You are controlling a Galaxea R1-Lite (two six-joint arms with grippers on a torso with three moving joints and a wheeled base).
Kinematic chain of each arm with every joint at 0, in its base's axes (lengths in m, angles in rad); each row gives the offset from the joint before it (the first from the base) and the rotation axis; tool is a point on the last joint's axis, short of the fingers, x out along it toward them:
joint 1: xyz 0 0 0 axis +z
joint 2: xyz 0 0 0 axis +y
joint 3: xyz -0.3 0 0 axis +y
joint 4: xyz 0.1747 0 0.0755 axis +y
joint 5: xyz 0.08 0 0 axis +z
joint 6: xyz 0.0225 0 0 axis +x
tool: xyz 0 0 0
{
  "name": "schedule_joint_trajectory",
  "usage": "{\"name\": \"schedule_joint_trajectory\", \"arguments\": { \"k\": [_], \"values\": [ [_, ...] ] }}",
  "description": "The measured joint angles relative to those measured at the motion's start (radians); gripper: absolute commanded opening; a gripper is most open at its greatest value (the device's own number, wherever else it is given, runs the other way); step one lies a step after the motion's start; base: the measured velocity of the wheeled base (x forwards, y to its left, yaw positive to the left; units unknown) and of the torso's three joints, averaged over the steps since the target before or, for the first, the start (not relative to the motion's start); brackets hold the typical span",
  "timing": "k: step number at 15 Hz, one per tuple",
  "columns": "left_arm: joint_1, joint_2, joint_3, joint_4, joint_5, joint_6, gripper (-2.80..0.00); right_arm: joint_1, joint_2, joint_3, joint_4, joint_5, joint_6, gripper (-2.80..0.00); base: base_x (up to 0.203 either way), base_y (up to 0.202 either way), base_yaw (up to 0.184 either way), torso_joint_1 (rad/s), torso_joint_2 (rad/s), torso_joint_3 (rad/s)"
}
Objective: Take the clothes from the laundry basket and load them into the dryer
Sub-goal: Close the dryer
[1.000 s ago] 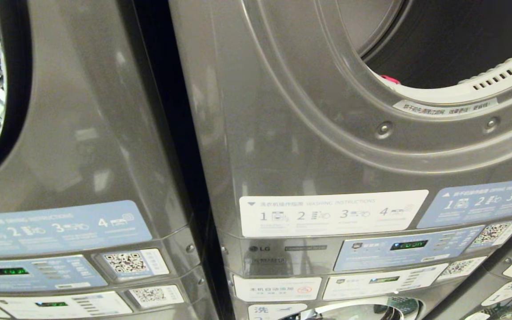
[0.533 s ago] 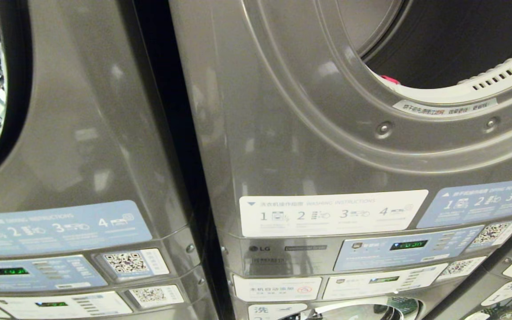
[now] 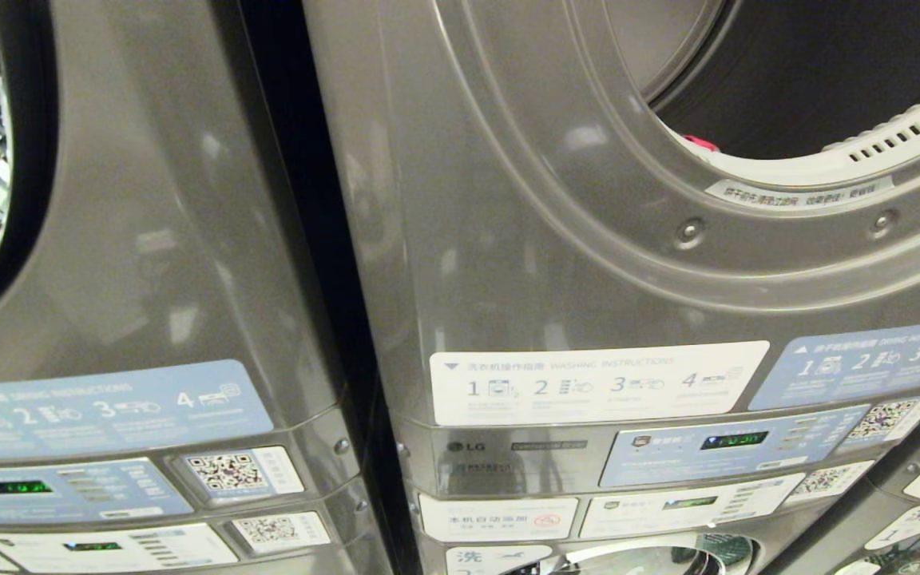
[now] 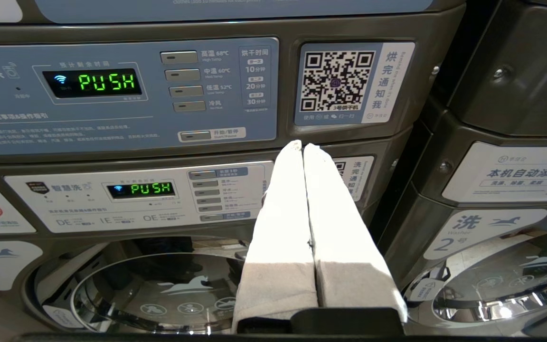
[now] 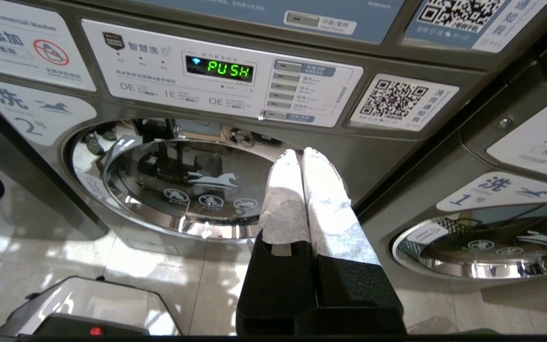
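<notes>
Head view unchanged from earlier; clothes (image 3: 699, 143) being glimpsed inside dryer (image 3: 556, 239); left gripper (image 4: 303, 147) and right gripper (image 5: 302, 154) being held pressed together, empty; loading likely complete.

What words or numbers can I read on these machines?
"PUSH": dryer display
"PUSH": washer display
"PUSH": second washer display
"LG": machine front
"WASHING INSTRUCTIONS", "1 2 3 4": white sticker
"10", "20", "30": dryer time list
Fine print: too small to read.
</notes>
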Motion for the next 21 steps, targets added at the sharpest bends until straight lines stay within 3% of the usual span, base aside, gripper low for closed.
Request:
{"name": "schedule_joint_trajectory", "arguments": {
  "k": [7,16,21],
  "values": [
    [0.0,0.0,0.0,0.0,0.0,0.0,-2.8,-0.01,-0.205,0.0,-0.01,-0.004,0.024,-2.8,0.0,0.0,0.0,0.0,0.0,0.0],
    [0.0,0.0,0.0,0.0,0.0,0.0,-2.8,-0.012,-0.246,0.0,-0.005,-0.031,0.052,-2.8,0.0,0.0,0.0,0.0,0.0,0.0],
    [0.0,0.0,0.0,0.0,0.0,0.0,-2.8,-0.012,-0.246,-0.001,-0.004,-0.031,0.052,-2.8,-0.183,0.0,0.002,-0.003,0.0,0.002]
  ]
}}
